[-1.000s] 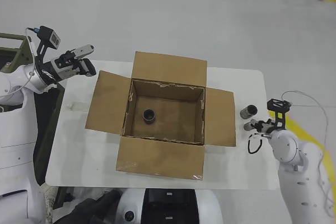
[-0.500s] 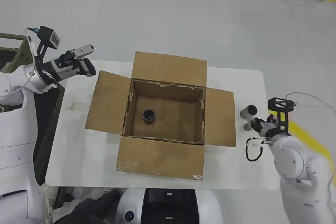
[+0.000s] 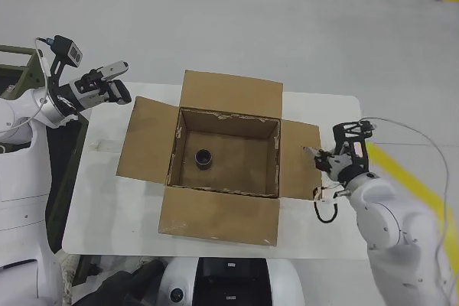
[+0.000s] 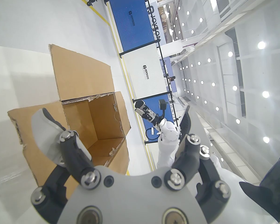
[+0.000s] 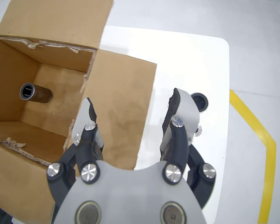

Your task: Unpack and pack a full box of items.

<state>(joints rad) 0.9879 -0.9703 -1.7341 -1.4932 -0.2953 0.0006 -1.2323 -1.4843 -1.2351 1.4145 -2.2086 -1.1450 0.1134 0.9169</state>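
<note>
An open cardboard box (image 3: 222,216) (image 5: 121,87) (image 4: 81,75) sits mid-table with all flaps spread. One dark metal cylinder (image 3: 205,158) (image 5: 35,92) stands on its floor. A second cylinder (image 5: 200,101) rests on the white table (image 3: 107,206) just beyond the right flap, partly hidden behind one finger. My right gripper (image 3: 320,159) (image 5: 133,101) hovers open and empty over the right flap's outer edge. My left gripper (image 3: 122,83) (image 4: 114,122) is open and empty off the table's far left corner, away from the box.
A dark green frame (image 3: 4,73) stands beside the table's left side under the left arm. Yellow floor lines (image 5: 254,122) run past the table's right edge. Bare tabletop (image 5: 189,54) lies right of the box.
My right arm has swung left from the table's right edge to the box's right flap, covering the outer cylinder in the top view. The left arm has stayed put.
</note>
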